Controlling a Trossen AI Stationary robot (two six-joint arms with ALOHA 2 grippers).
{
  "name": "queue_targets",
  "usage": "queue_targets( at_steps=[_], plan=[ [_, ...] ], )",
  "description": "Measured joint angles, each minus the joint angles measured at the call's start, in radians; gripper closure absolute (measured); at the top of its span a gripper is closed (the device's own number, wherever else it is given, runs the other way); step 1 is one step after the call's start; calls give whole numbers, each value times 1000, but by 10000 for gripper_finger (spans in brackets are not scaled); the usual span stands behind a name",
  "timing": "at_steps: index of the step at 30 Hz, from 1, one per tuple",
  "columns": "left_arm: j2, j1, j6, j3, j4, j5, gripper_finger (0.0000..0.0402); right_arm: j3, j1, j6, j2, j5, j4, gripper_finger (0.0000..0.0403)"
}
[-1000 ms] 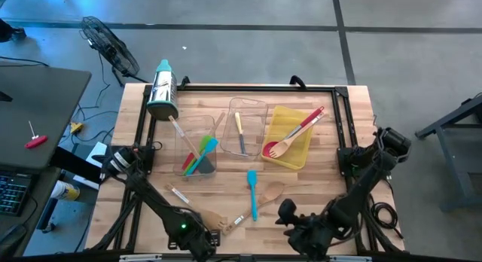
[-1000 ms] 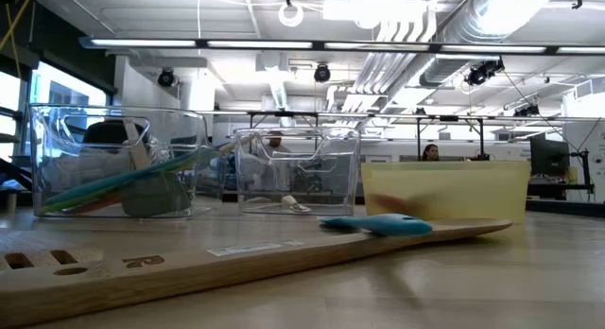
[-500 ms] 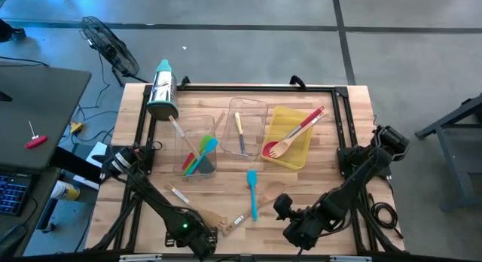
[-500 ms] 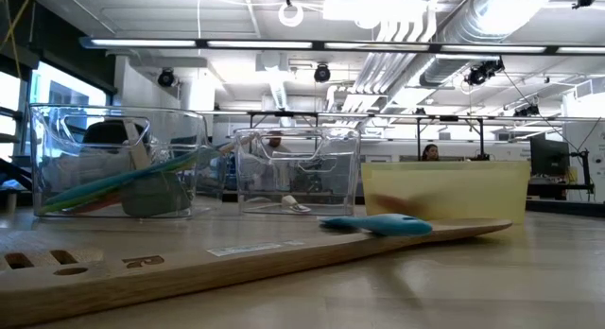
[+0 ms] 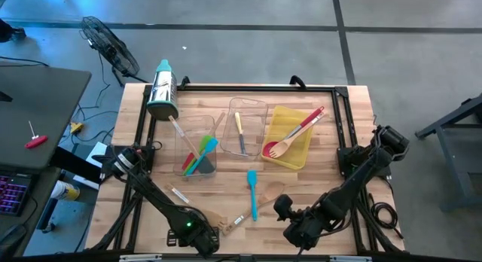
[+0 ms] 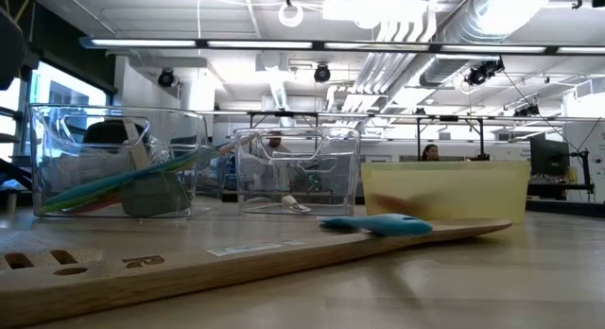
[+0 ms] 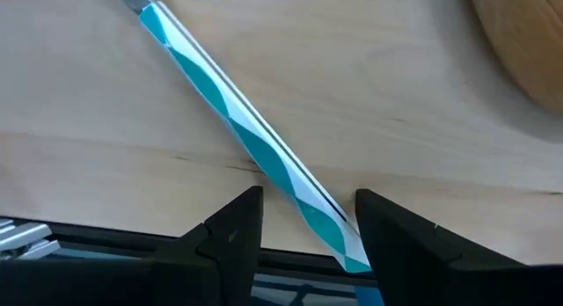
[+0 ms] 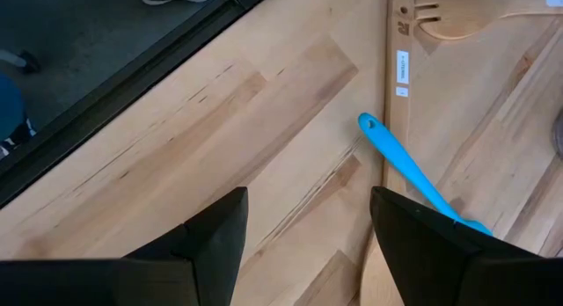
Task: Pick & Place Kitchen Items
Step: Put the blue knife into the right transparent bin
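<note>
Left hand [image 7: 303, 220] low at the near edge of the worktop [image 5: 331, 130], fingers [image 7: 230, 236] part open with the end of a teal-and-white patterned knife handle [image 7: 251, 146] lying between them; handle looks flat on the wood, contact with the pads can't be confirmed, its blade end is cut off at the frame edge. High view: that hand is mostly hidden under its own arm, knife [image 5: 236, 220] only a small sliver there. A curved wooden piece [image 7: 519, 42] is just beside it, cropped at the corner, can't say which utensil. Right hand [image 8: 306, 227] hovers near the front right of the worktop, fingers wide apart, holding nothing. Ahead of it a teal spatula [image 5: 252, 193] lies across the long handle of a wooden spoon [image 6: 236, 253]; the bowl end is cut off in the right wrist view. Left clear bin [image 5: 197, 158] holds red, green and teal spatulas, leaning, overlapping, hard to count. Middle clear bin [image 5: 247, 126] holds a small yellow-handled knife [image 5: 239, 132]. Yellow bin [image 5: 290, 138] holds a wooden fork [image 5: 280, 147] and a red spoon [image 5: 300, 126], handles sticking over the rim. Another wooden fork [image 5: 179, 195] lies loose near front left, detail too small. Steel cylinder with teal cap [image 5: 162, 90] at back left. Low view shows no hands.
</note>
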Motion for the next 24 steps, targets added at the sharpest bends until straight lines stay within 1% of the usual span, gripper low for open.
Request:
queue_targets(
  at_steps=[3, 9, 11, 24],
  plan=[
    [1, 0, 6, 0, -6, -3, 256, 0, 0, 6, 0, -1, 0, 171],
    [2, 0, 15, -1, 0, -21, 350, 0, 0, 16, 0, -2, -3, 171],
    [3, 0, 27, -2, -1, -22, 370, -1, 0, 18, 0, -3, -4, 171],
    [4, 0, 30, -1, -36, -10, 370, -1, 0, 23, 0, -42, -14, 171]
  ],
)
